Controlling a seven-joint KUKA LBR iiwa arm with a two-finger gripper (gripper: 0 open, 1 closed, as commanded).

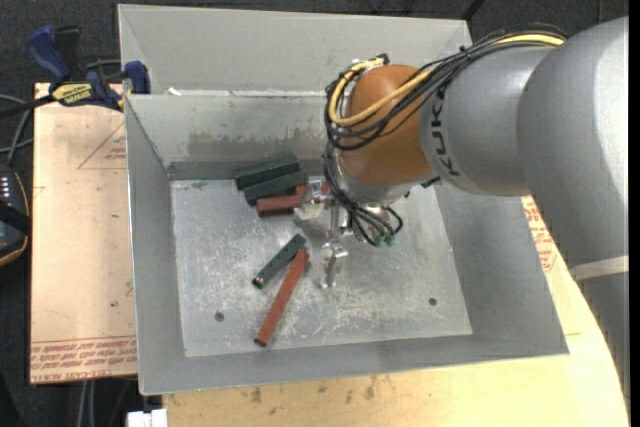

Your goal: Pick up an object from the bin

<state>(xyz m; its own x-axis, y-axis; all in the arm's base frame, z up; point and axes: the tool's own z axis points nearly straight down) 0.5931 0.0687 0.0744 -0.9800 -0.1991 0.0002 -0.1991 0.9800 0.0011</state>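
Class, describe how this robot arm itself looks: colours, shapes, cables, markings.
The arm is thick, rounded, silver-grey, with black KUKA lettering. An orange dome cover caps its wrist, yellow and black cables looped over it. Below sits a small metal gripper.

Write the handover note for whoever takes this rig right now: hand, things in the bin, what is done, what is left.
Hand: low over the middle of the bin, just right of two sticks; nothing seen in it.
Things: a dark green stick and a long red-brown stick lie slanted, side by side, mid-floor. The dark green bars and a short red-brown block lie near the back wall.
Done: nothing lifted; every piece lies on the floor.
Left: grasp one piece, probably a nearby stick, and lift it out.
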